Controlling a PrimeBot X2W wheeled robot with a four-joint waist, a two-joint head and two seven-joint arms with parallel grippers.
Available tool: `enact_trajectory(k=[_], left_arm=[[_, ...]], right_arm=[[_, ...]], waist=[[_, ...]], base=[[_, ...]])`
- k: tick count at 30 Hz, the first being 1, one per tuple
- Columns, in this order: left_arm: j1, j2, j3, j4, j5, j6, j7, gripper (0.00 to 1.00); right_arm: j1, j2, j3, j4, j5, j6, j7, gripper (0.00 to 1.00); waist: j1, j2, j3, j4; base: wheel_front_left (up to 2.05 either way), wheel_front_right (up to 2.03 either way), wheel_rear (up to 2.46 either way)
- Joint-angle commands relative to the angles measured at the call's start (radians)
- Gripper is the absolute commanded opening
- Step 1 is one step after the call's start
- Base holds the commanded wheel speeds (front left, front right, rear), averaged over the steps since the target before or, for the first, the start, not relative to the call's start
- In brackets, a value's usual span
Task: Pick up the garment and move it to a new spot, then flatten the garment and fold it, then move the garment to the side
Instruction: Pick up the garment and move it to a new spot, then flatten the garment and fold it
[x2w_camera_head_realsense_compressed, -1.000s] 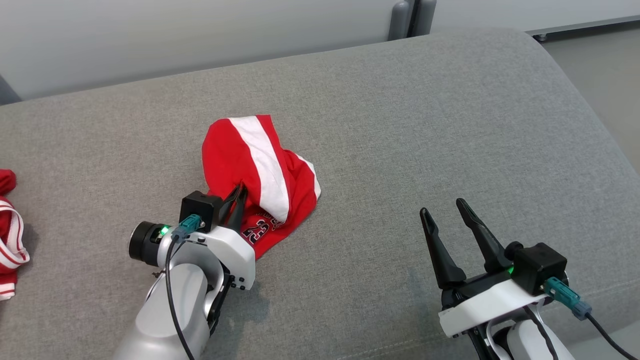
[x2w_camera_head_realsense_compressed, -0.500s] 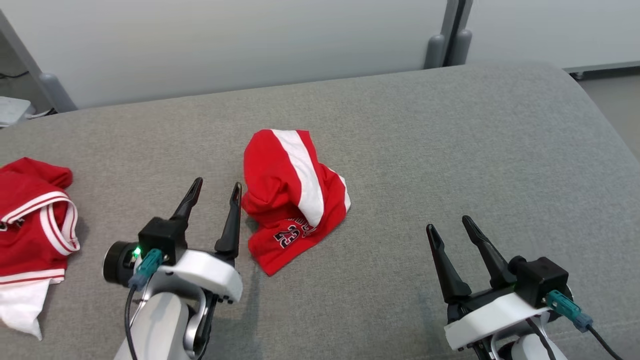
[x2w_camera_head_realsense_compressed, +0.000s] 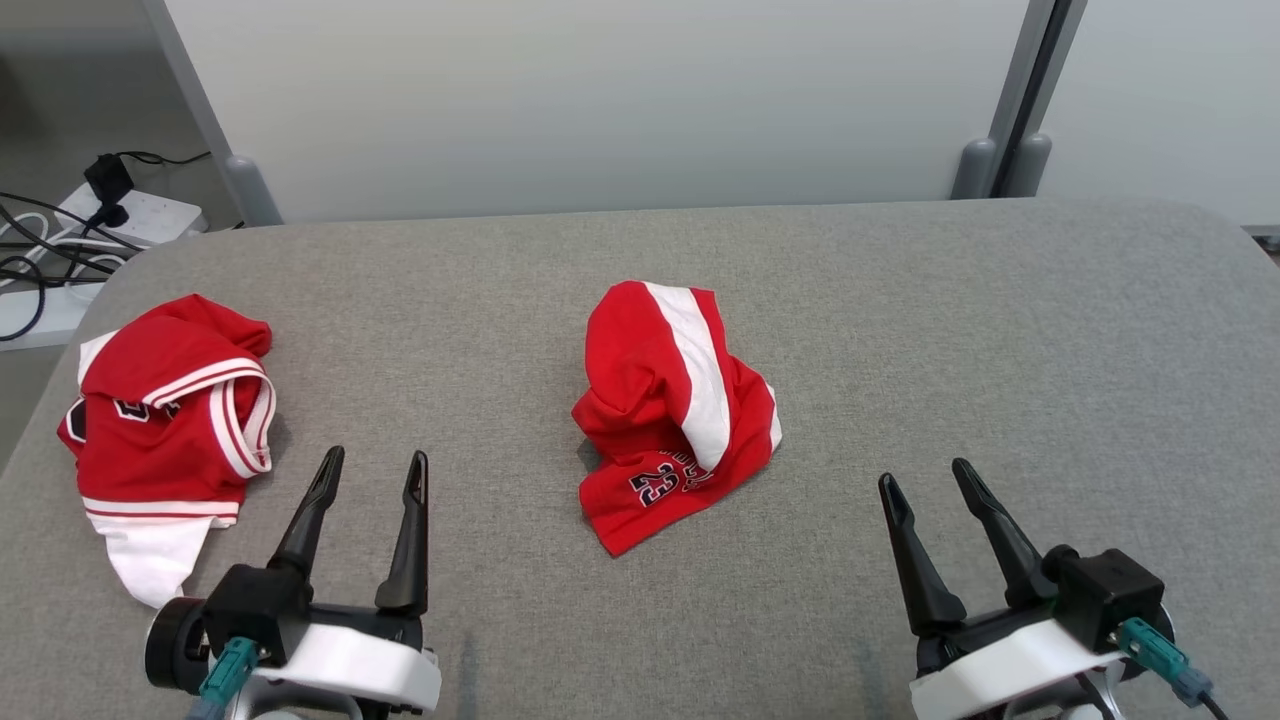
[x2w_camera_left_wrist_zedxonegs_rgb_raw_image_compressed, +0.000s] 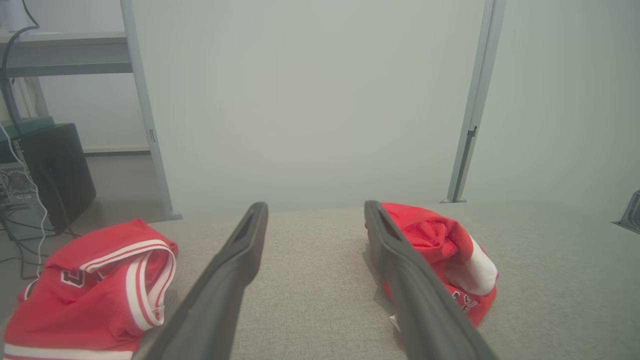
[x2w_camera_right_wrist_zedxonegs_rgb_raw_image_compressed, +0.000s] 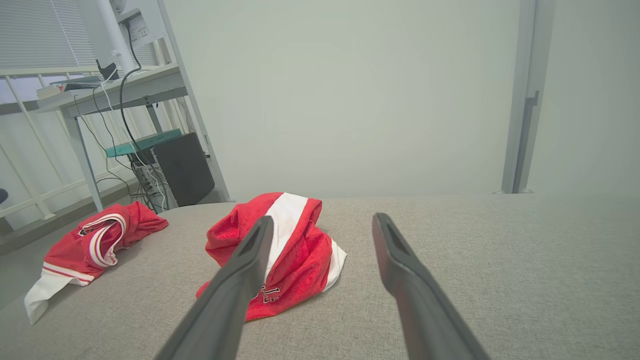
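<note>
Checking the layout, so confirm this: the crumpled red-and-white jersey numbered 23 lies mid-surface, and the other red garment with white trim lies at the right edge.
Wrong side: the head view shows the other red garment with white trim at the left edge. The crumpled red-and-white jersey does lie mid-surface.

Grey fabric surface, pale wall panels, metal desk, floor power strip

Red knit garment with a broad white stripe: crumpled and unfolded, in a loose heap. Humped at its far side, with a flatter corner trailing toward the near edge. The white stripe runs far to near over the hump. A black "23" print faces up on the near flap. Lies mid-way across the grey fabric-covered counter, nothing touching it.
</note>
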Motion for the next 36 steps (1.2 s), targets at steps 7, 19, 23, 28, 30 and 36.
enact_trajectory(k=[7,19,23,28,30,36], left_arm=[[0.050,0.004,0.063,-0.075,0.041,-0.041,-0.009,1.00],[0.115,-0.024,0.084,-0.066,0.067,-0.069,-0.009,1.00],[0.106,-0.029,0.088,-0.063,0.074,-0.074,-0.009,1.00],[0.092,-0.032,0.096,-0.061,0.076,-0.078,-0.009,1.00],[0.088,-0.032,0.099,-0.061,0.076,-0.078,-0.009,1.00],[0.082,-0.034,0.097,-0.056,0.073,-0.081,-0.009,1.00]], right_arm=[[0.044,0.001,-0.023,-0.072,-0.013,0.007,-0.013,1.00],[0.076,0.001,-0.012,-0.060,0.026,0.007,-0.013,1.00],[0.067,0.001,-0.001,-0.056,0.043,0.007,-0.013,1.00],[0.060,0.001,0.009,-0.054,0.059,0.007,-0.013,1.00],[0.057,0.001,0.012,-0.054,0.063,0.007,-0.013,1.00],[0.033,0.001,0.032,-0.028,0.067,0.007,-0.013,1.00]], waist=[[0.0000,-0.0001,-0.021,0.031],[0.0000,-0.0001,-0.032,0.027],[0.0000,-0.0001,-0.029,0.028],[0.0000,-0.0001,-0.028,0.032],[0.0000,-0.0001,-0.027,0.033],[0.0000,-0.0001,-0.026,0.036]], base=[[0.00,0.00,0.00],[0.00,0.00,0.00],[0.00,0.00,0.00],[0.00,0.00,0.00],[0.00,0.00,0.00],[0.00,0.00,0.00]])
